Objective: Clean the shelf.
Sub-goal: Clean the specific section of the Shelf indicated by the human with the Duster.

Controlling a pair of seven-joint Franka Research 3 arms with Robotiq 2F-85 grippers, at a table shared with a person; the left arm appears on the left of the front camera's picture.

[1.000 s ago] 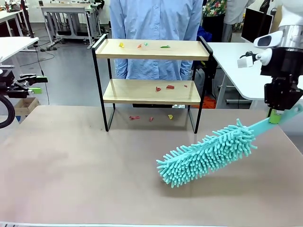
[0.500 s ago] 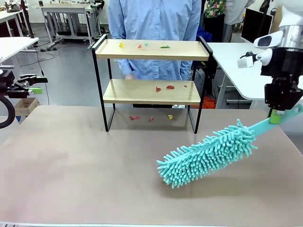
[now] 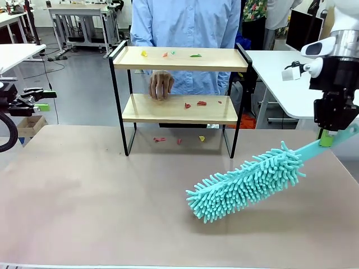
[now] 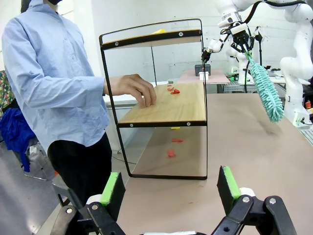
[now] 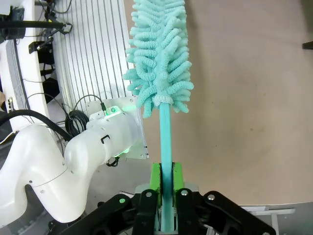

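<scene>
The shelf (image 3: 179,65) stands at the table's far middle, with small coloured scraps (image 3: 195,55) on its top board, red scraps (image 3: 201,103) on its lower board and more scraps (image 3: 159,139) on the table beneath. A person's hand (image 3: 161,85) rests on the lower board. My right gripper (image 3: 328,137) is shut on the handle of a teal fluffy duster (image 3: 247,182), whose head hangs low over the table, front right of the shelf. The right wrist view shows the gripper (image 5: 166,178) clamping the duster (image 5: 157,54). My left gripper (image 3: 39,101) is open at the far left, (image 4: 171,188) facing the shelf (image 4: 166,105) side-on.
A person in a blue shirt (image 3: 185,22) stands right behind the shelf. A white desk (image 3: 280,78) is at the back right. The brown table top (image 3: 84,196) stretches wide in front of the shelf. A white robot base (image 5: 44,166) sits beside the table edge.
The person's hand has come in from behind and now rests on the lower board. Both arms and the duster have stayed put.
</scene>
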